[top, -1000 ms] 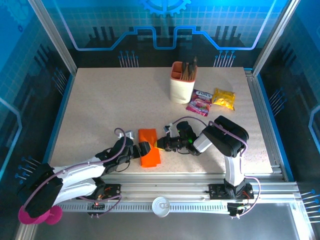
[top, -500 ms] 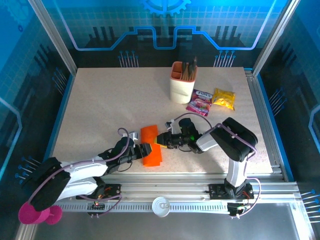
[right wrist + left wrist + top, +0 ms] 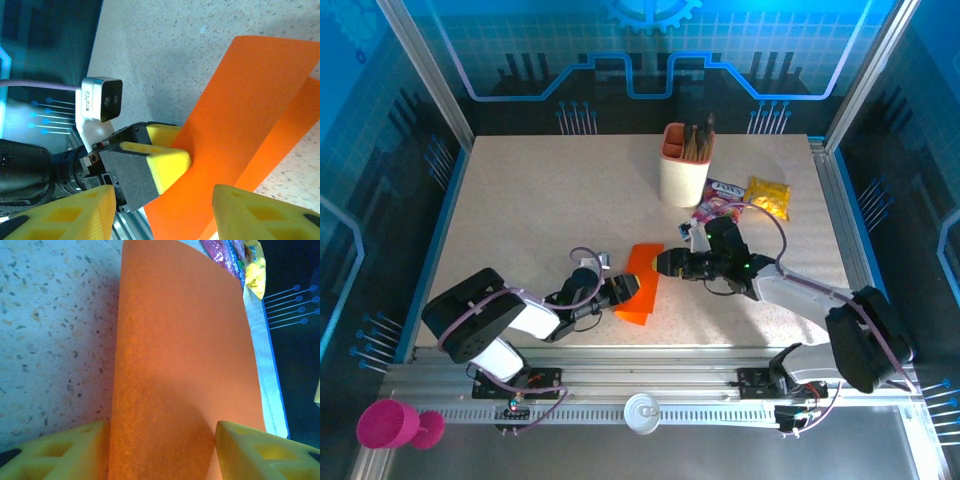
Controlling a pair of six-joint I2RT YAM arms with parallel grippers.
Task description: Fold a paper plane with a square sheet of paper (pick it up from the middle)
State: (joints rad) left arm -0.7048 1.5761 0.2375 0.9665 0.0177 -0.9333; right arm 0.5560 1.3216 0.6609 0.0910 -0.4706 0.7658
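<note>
Because the square sheet of paper (image 3: 642, 283) is thin, light and floppy, pinch it mid-edge; right gripper (image 3: 164, 200) gapes empty, left gripper (image 3: 160, 427) straddles it, grip unclear.

No legible text, brand, number or sign found. Pink packet (image 3: 722, 195), far right, carries print too small to read; yellow packet (image 3: 767, 197) beside it likewise. Cup (image 3: 680, 178) and paper (image 3: 642, 285) are unmarked.
</note>
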